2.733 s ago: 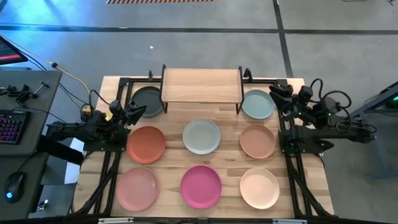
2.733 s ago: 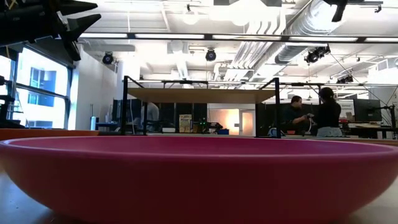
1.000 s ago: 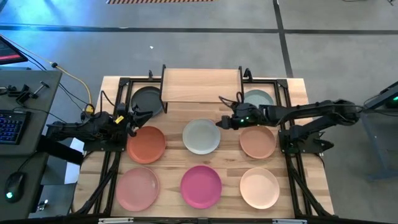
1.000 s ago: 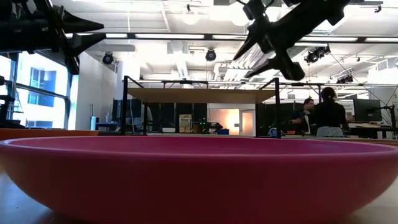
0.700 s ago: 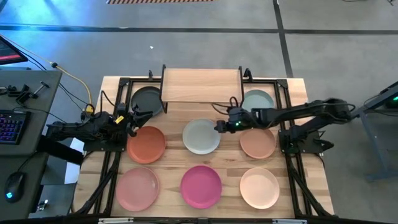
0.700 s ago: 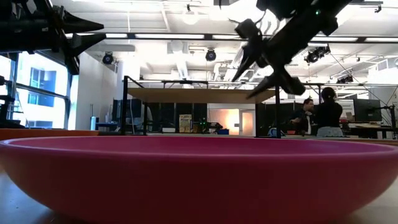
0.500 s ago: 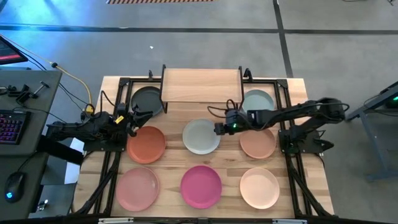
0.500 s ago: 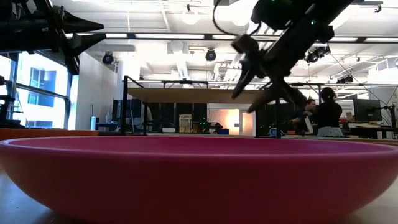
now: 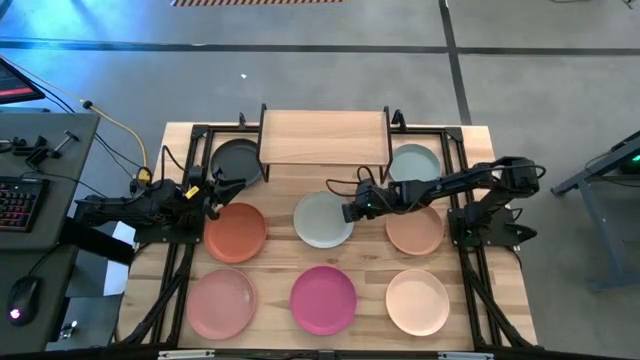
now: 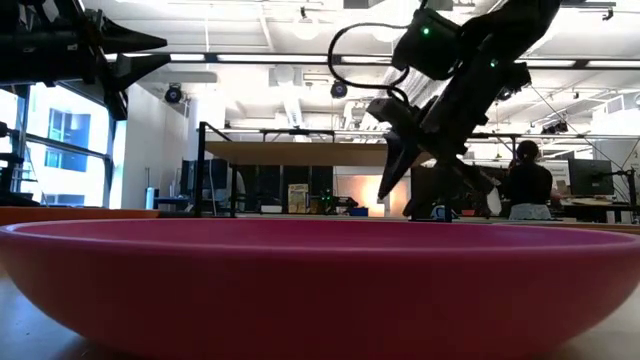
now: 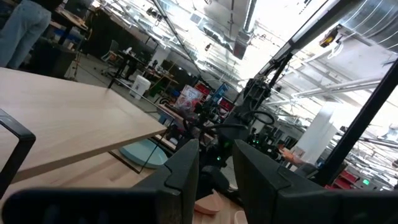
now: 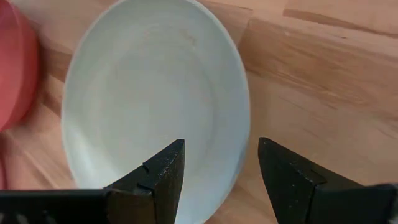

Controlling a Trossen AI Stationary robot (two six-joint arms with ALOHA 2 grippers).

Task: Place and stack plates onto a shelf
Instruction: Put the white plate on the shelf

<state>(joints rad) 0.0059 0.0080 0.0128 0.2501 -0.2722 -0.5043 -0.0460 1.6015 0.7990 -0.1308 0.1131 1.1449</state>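
Observation:
Eight plates lie flat on the slatted table: dark grey [image 9: 237, 160], pale teal [image 9: 415, 166], grey-green [image 9: 322, 219], terracotta [image 9: 235, 232], tan [image 9: 414, 228], pink [image 9: 220, 303], magenta [image 9: 323, 299] and cream [image 9: 417, 302]. The shelf [image 9: 324, 137] stands on black legs at the far middle with nothing on it. My right gripper [image 9: 348, 211] hangs open above the grey-green plate's right rim [image 12: 241, 124]; one finger stands over the bowl, the other over the table. It points down at a slant. My left gripper [image 9: 216, 186] waits open at the left, above the terracotta plate's far edge.
The shelf's black legs [image 9: 383, 170] stand just beyond the grey-green plate. The magenta plate [image 10: 320, 285] fills the foreground of the low view. A desk with a keyboard [image 9: 15, 200] and mouse stands left of the table. People stand far behind in the room [image 10: 525, 185].
My right gripper has come down and moved a little toward the table's left and near edges, from near the pale teal plate to the grey-green plate's right rim. It has tipped further downward and stayed open. No plate has moved.

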